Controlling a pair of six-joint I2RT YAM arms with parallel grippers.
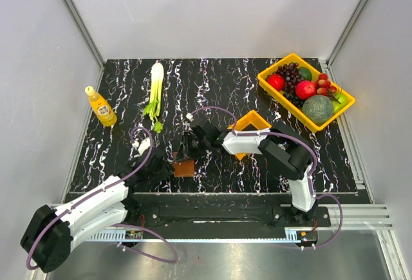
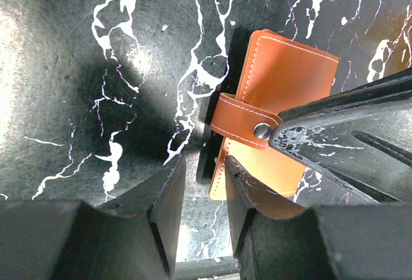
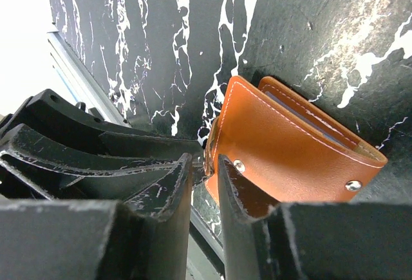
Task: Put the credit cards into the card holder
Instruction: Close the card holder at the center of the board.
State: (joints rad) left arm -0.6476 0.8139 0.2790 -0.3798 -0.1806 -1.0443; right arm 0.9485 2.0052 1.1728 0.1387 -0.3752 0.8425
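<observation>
Card holder (image 1: 183, 166) near-centre on surface (image 1: 257, 80), between both grippers. Left gripper (image 2: 203, 164) slightly parted, holder edge in gap. Right gripper (image 3: 205, 161) narrow at holder edge, grip unclear. Best: steady holder, spread pocket before feeding cards.

A robotics lab test cell: plain white panel walls (image 1: 219, 9) framed in aluminium profiles (image 1: 77, 16) enclose a black marbled worktop (image 1: 212, 80). Two cabled robot arms (image 1: 96, 206) are bolted to a metal rail (image 1: 212, 214) at its near edge.
</observation>
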